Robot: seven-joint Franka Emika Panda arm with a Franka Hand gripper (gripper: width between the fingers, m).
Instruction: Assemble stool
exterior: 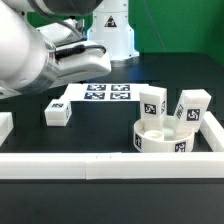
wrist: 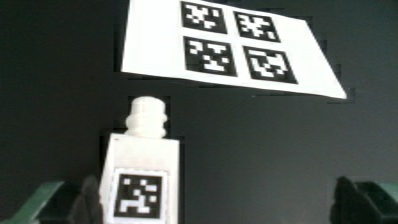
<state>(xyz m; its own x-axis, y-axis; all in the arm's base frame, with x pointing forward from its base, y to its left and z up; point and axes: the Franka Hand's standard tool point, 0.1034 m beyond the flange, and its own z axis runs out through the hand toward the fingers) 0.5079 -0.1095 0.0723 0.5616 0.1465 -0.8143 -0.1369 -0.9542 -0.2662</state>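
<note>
My claw (wrist: 214, 204) hangs above with jaws wide apart, gripping nothing. At the exterior view's left lies a stool leg (exterior: 57, 113), then the marker board (exterior: 108, 93). Rightmost is the round seat (exterior: 163, 139), with an upright leg (exterior: 152, 103) and a second leg (exterior: 193, 108) standing in it.

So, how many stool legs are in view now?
3. One leg lies alone at the exterior view's left; two legs stand in the seat at the exterior view's right. None looks hidden.
</note>
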